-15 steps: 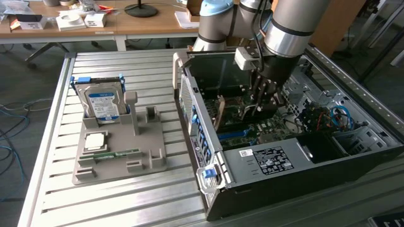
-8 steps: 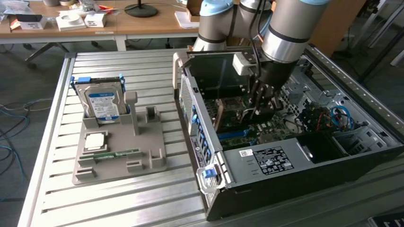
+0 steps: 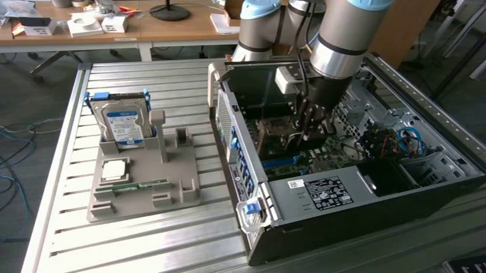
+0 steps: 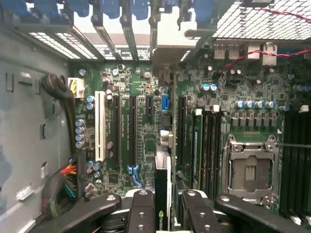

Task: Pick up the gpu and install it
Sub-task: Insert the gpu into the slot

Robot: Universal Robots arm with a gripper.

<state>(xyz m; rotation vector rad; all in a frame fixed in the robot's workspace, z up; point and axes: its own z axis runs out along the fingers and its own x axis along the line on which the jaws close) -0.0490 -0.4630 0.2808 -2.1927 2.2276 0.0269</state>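
The gpu is seen edge-on in the wrist view as a thin dark card with a small green logo. My gripper is shut on it, a black finger pressed against each side. The card hangs over the green motherboard, close to the long black expansion slots, with its silvery bracket towards the case's rear slot openings. In the exterior view my gripper reaches down into the open computer case.
On the slatted table at the exterior view's left stands a grey holder with a silver hard drive, a processor and a green memory stick. Inside the case are the CPU socket, cable bundles and blue cables.
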